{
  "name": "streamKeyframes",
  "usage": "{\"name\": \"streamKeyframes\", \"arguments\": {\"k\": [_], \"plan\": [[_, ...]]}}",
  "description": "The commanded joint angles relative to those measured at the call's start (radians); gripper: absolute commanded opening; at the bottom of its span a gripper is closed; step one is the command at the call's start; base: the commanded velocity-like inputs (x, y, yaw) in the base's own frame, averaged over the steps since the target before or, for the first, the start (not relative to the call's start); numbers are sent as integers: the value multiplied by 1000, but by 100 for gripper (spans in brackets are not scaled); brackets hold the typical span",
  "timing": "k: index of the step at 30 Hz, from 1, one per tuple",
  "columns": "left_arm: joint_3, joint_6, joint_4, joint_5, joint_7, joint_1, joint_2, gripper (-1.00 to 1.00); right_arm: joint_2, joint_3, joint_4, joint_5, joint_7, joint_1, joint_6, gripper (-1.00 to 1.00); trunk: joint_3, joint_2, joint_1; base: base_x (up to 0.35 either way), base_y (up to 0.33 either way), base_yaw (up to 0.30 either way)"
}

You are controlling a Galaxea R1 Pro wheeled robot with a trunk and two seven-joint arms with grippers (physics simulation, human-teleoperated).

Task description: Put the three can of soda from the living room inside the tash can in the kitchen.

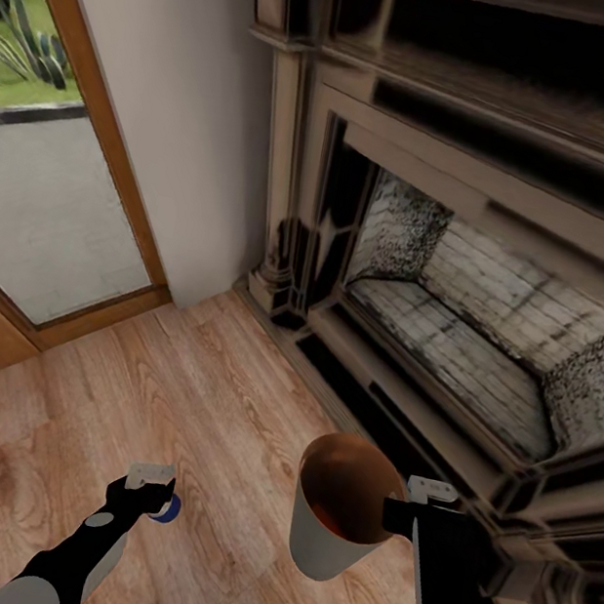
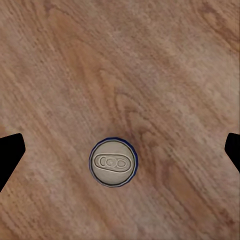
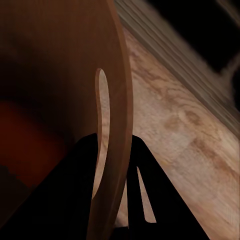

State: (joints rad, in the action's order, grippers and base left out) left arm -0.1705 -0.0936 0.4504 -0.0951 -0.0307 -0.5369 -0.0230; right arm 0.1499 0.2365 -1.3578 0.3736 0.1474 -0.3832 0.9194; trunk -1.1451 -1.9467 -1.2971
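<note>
We've got our right gripper (image 1: 395, 515) pinching the tash can (image 1: 324, 544) rim so it's ready, left gripper (image 2: 120, 150) spread wide above the blue can (image 2: 113, 162).

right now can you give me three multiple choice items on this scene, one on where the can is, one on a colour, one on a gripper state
1. Where is the soda can?
A. inside the bin
B. upright on the wood floor, below the left gripper
C. on the fireplace ledge

2. What colour is the inside of the trash can?
A. brown
B. green
C. white

3. What is the right gripper doing?
A. hanging open over the floor
B. shut on the can
C. shut on the trash can's rim

Answers:
1 B: the left wrist view looks straight down on the can's silver top with planks all around and the fingertips wide apart on each side.
2 A: the head view shows a brown interior and a white-grey outside.
3 C: the right wrist view shows the dark fingers on either side of the bin's wall.
</note>
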Motion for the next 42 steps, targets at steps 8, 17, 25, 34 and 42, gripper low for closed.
{"name": "streamKeyframes", "arguments": {"k": [8,17,25,34,42], "plan": [[0,0,0,0,0,0,0,100,0,0,0,-18,3,0,1,-100,-25,-56,-31,0,0,0],[0,0,-1,0,0,0,0,100,0,0,0,-18,3,0,1,-100,-53,-119,-65,0,0,0],[0,-1,0,0,0,0,1,100,0,0,0,-18,4,0,1,-100,-78,-175,-96,0,0,0],[0,-2,0,0,0,0,2,100,0,-1,-1,-17,4,0,2,-100,-107,-238,-130,0,0,0],[0,-3,0,0,0,0,3,100,-1,-30,-59,-12,4,0,12,-100,-132,-294,-161,0,0,0]]}}
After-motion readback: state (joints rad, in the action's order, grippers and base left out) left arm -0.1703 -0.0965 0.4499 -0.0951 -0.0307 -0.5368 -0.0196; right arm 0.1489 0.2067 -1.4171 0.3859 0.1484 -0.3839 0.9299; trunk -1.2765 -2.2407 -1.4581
